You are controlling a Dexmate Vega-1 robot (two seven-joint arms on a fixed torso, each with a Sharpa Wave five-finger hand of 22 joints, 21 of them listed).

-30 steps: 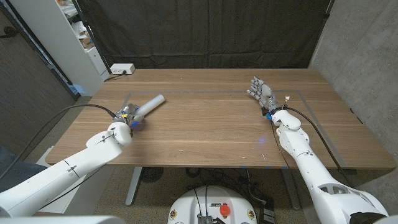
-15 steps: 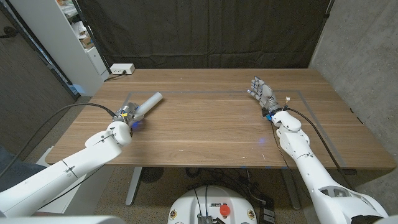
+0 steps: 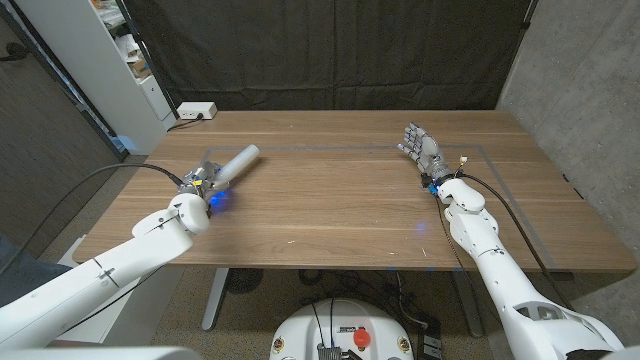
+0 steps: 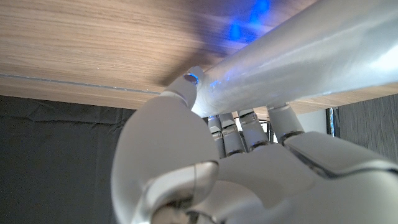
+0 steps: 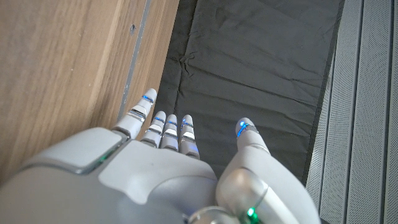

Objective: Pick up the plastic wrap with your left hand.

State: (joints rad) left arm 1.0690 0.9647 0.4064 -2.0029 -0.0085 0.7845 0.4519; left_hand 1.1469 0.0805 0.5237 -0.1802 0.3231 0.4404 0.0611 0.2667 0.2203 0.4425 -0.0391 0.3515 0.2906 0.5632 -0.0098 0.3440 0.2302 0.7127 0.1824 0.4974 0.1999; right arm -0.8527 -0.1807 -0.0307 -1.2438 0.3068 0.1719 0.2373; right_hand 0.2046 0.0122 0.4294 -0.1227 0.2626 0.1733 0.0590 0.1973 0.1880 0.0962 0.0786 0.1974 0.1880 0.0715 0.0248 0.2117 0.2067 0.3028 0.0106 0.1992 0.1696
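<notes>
The left hand (image 3: 203, 183) had the plastic wrap (image 3: 232, 165) in its grasp near the table's left side; from where I stood the roll (image 4: 298, 56) jutted out of the fist at a slant, pointing up and away toward the table's far edge, and in the left wrist view the fingers (image 4: 239, 134) were curled round the pale tube with the thumb pressed against its side. I judged it was gripped at one end so the rest of the roll could swing free of the wooden table (image 3: 340, 215); whether the low end was touching the wood I could not tell, since the hand covered it. A blue glow from the hand's lights fell on the boards just beside it.

The right hand (image 3: 420, 148) stood far off on the other side, near the far right of the table, fingers spread and pointing away, gripping nothing; it looked parked there simply to keep out of the way, this being a job for the left arm alone.

Against the picture from a second before, the roll had shifted a little toward the left and tipped slightly more upright, and the left arm had drawn in with it; the lift seemed to be underway rather than finished. The right hand had not stirred.
</notes>
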